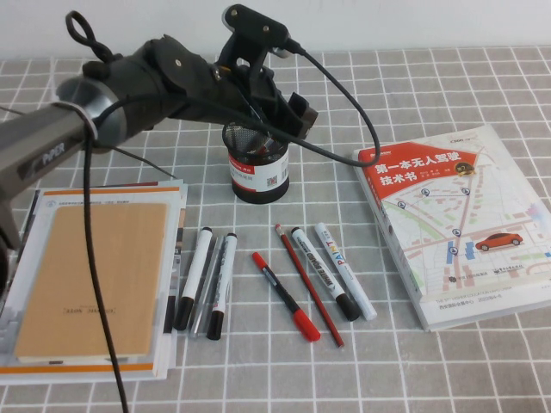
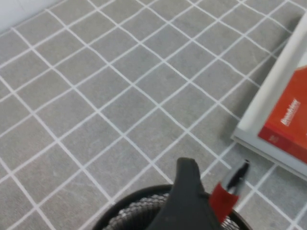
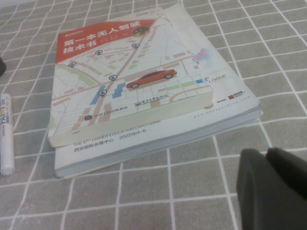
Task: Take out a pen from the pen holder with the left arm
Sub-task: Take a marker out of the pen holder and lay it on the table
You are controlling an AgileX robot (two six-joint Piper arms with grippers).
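Tiled table [image 1: 430, 370]; left end effector [image 1: 291, 127] spread over part-hidden pen holder [image 1: 258, 176]; right end effector [image 3: 267, 155] closed near book [image 3: 144, 86].

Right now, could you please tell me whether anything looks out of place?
Only several loose pens lying outside the pen holder. The left gripper hangs open over it; the right gripper sits near the book.

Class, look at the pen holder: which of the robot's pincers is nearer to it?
Left. The left pincer hangs right over the pen holder; the right pincer sits off near the book, outside the high view.
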